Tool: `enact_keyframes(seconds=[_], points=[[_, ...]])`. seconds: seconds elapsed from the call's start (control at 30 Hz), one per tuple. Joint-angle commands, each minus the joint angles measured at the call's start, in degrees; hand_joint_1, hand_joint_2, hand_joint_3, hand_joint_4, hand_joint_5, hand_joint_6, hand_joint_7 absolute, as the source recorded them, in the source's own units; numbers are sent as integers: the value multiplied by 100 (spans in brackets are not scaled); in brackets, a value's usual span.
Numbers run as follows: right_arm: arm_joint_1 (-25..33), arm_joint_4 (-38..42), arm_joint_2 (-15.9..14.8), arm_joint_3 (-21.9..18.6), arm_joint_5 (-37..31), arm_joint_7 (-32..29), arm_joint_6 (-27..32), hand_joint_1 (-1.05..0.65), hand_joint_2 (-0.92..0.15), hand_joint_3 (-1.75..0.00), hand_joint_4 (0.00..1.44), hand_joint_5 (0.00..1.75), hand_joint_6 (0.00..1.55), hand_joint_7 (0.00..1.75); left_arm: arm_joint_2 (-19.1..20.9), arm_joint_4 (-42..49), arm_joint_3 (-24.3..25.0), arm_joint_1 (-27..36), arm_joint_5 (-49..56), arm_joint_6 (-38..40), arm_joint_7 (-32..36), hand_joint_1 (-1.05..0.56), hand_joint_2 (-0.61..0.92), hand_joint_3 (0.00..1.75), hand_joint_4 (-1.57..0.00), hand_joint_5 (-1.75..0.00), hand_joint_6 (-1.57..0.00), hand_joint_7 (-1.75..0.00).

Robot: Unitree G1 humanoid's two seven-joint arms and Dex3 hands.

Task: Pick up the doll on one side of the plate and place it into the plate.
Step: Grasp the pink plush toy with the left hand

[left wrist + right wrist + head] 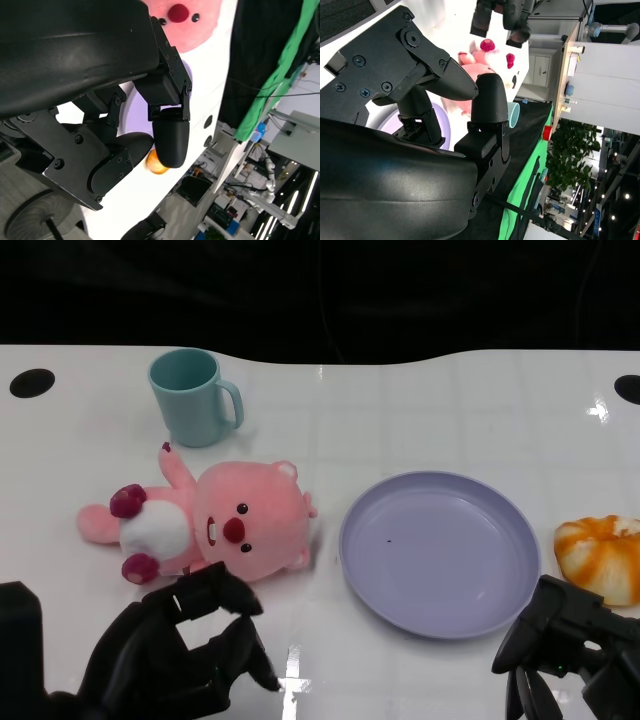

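On the worktop: a white surface [420,400] carrying every item listed below.
Doll: the pink plush doll [215,520] lies on its back at 9 o'clock of the plate, just beside its rim, not in it.
Plate: the lavender plate [440,552] sits at the centre right, nothing in it.
Left hand: the left hand [185,650] hovers at 6 o'clock of the doll, fingers [225,592] curled but apart, holding nothing, tips near the doll's head.
Right hand: the right hand [565,645] is at 5 o'clock of the plate, fingers apart and pointing sideways, holding nothing.
Cup: a teal cup [192,396] stands upright at 12 o'clock of the doll.
Orange item: an orange-and-white object [603,555] lies at 3 o'clock of the plate.
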Motion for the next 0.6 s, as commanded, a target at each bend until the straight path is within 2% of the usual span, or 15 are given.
enact_keyframes(seconds=[0.03,0.07,0.17,0.23,0.3,0.47,0.6], points=[[-4,75,-28,-16,58,11,-80,-18,-42,-145,70,175,57,158,39,-148,76,-9,42,-193,7,-28,55,90,-76,-120,-85,-64],[-6,76,-24,-13,47,5,-85,-18,-42,-145,70,175,57,158,48,-199,76,-8,79,-228,32,-28,57,86,-75,-119,-85,-61],[-2,45,-7,5,20,-28,-47,-19,-42,-145,69,175,57,158,82,-327,113,-22,166,-374,54,-32,75,49,-61,-103,-75,-36],[6,5,0,18,1,-56,-8,-18,-42,-145,69,175,57,158,134,-388,113,-52,295,-517,37,-33,81,36,-58,-99,-75,-27],[18,-8,4,29,-16,-80,-8,-17,-42,-146,70,175,57,158,258,-437,101,-102,521,-760,-62,-40,85,24,-45,-92,-67,-16],[6,16,-14,32,-34,-86,-101,-17,-41,-147,71,175,57,157,665,-428,32,-191,1116,-1401,-350,-50,88,10,-18,-87,-51,-3],[-49,73,-28,-15,-17,-81,-137,-16,-42,-147,71,175,58,157,979,-318,-29,-343,1797,-2063,-452,-55,89,4,-10,-80,-43,0]])
